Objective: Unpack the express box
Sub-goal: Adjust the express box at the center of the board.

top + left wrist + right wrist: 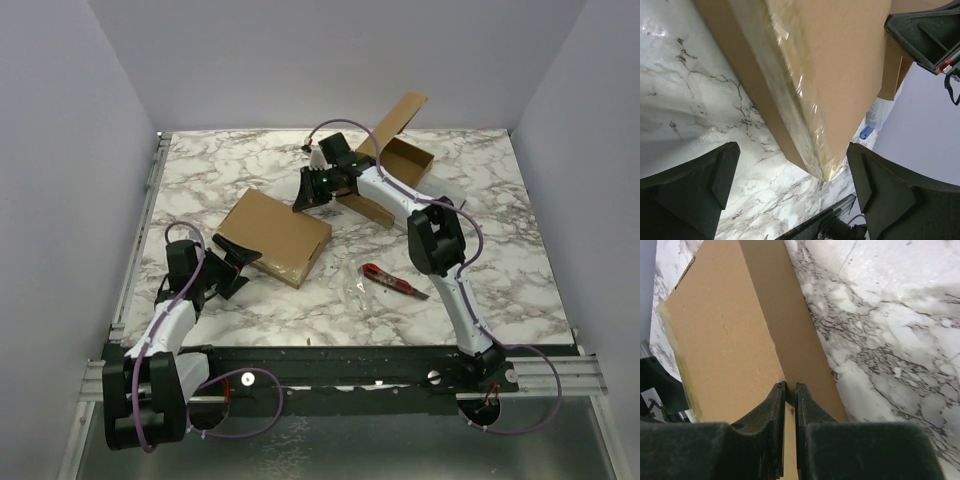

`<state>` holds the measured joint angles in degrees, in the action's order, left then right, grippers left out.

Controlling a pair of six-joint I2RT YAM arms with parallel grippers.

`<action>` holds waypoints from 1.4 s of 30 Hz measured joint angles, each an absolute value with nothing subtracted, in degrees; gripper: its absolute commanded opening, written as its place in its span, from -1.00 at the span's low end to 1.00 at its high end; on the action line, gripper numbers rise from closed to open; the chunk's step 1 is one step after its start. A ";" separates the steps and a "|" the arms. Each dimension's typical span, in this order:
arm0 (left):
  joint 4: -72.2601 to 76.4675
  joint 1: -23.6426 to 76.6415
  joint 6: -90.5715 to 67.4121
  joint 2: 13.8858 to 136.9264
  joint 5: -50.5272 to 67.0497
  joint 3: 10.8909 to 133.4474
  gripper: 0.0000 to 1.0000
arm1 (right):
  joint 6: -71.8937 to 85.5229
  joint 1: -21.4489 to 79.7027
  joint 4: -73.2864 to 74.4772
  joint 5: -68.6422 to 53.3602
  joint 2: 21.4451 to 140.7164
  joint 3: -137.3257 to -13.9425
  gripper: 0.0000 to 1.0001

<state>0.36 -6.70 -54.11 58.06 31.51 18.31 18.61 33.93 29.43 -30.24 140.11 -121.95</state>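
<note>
Box (pixel 405 160) open at far right. Taped parcel (pixel 275 237) centre-left, still shut. Left gripper (pixel 238 262) wide open astride its corner; right gripper (pixel 790 390) nearly closed at its edge, hold unclear.
</note>
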 measured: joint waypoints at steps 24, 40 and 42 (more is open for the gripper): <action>21.34 -6.59 -60.42 68.60 33.19 14.37 0.98 | 26.39 29.41 25.12 -40.03 143.00 -121.43 -0.84; 30.55 1.54 -60.20 76.16 30.30 20.10 0.69 | 27.75 28.10 21.15 -42.78 143.44 -119.74 -0.76; 29.61 2.11 -60.51 73.19 28.86 20.69 0.68 | 27.99 28.08 19.51 -42.70 142.78 -118.10 -0.64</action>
<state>29.61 2.11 -60.51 73.19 28.86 20.69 27.99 28.08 19.51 -42.70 142.78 -118.10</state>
